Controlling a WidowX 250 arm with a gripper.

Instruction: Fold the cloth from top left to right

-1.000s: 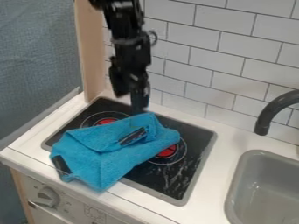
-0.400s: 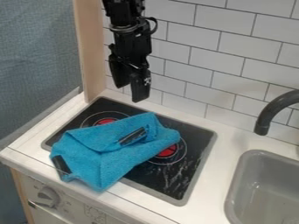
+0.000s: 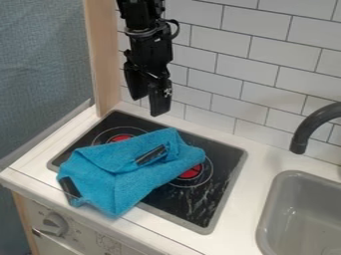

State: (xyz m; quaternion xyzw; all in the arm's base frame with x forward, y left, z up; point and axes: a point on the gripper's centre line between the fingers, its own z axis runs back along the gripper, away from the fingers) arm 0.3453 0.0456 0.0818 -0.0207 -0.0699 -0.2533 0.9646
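Blue cloth [image 3: 126,172]: seven o'clock, folded over; fold seems finished.
Black gripper [image 3: 148,105]: eleven o'clock, fingers apart, empty.
Next move: probably just withdrawing.

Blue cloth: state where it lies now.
In the camera view, the blue cloth lies left of the sink, across the black cooktop and its front edge.

Can't follow the sink [image 3: 269,214] or tap [image 3: 303,130] past the right edge, nor the arm [image 3: 148,46] past the top. Can't see the burners [image 3: 192,173] whole beneath the cloth [image 3: 126,175].
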